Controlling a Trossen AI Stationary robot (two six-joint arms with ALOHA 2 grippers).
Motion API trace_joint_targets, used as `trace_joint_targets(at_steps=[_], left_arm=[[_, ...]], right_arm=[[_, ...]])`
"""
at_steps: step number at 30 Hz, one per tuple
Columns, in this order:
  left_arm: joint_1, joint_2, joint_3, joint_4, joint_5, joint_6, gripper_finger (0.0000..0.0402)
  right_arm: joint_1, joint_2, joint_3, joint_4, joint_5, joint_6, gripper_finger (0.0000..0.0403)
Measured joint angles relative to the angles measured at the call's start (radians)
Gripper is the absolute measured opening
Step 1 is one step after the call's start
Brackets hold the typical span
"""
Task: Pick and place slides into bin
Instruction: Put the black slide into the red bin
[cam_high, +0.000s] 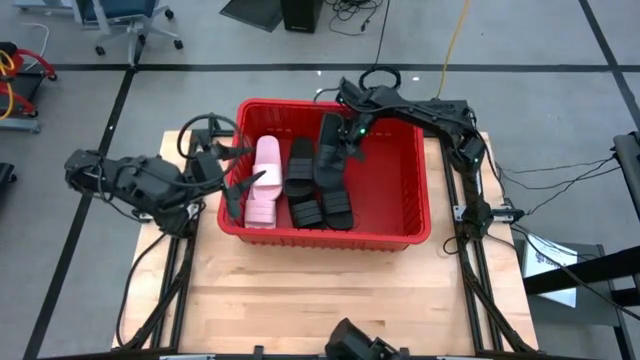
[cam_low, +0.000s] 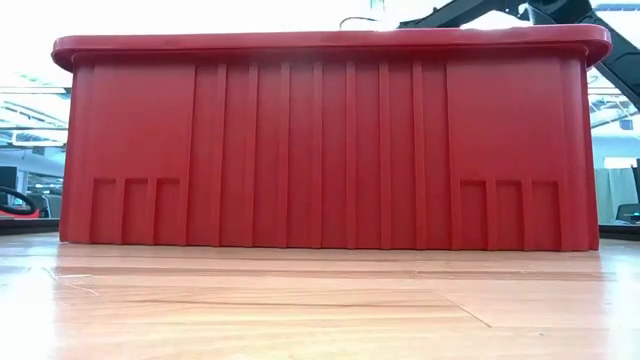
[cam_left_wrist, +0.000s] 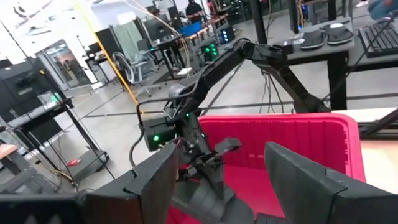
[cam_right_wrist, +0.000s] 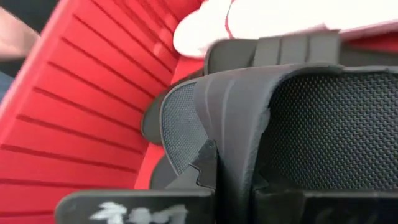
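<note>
Currently the right gripper (cam_high: 345, 135), jaws clenched on a black slide (cam_high: 330, 165), sits inside the red bin (cam_high: 405, 170) near its middle. Pink slide (cam_high: 265, 180) and other black slides (cam_high: 298, 170) lie inside. Left gripper (cam_high: 235, 170), jaws released, hovers at the bin's 9 o'clock rim.

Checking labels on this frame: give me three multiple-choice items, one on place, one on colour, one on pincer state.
1. Where is the pink open-toe slide sandal?
A. on the wooden table
B. inside the large red plastic bin, left part
C. on the floor

2. What colour is the slide in the right pincer?
A. black
B. white
C. red

3. How is the left pincer?
A. shut on a slide
B. open, empty, at the bin's left rim
C. out of view

B: it lies in the bin.
A: black slide clamped.
B: fingers spread apart, nothing between.
</note>
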Motion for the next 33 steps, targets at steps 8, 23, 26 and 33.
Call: trace_joint_targets(at_steps=[8,23,26,33], left_arm=[[0.045,0.009,0.000,0.002,0.053,-0.005,0.0248],[0.077,0.008,0.000,0.007,0.063,0.001,0.0248],[0.077,0.008,0.000,0.007,0.064,0.001,0.0248],[0.077,0.008,0.000,0.007,0.081,0.000,0.0248]], right_arm=[[0.021,0.093,-0.011,-0.033,0.024,-0.032,0.0004],[0.026,0.182,-0.009,-0.070,0.087,-0.029,0.0004],[0.020,0.168,-0.011,-0.081,0.140,-0.029,0.0004],[-0.004,0.144,-0.012,-0.108,0.128,-0.029,0.0004]])
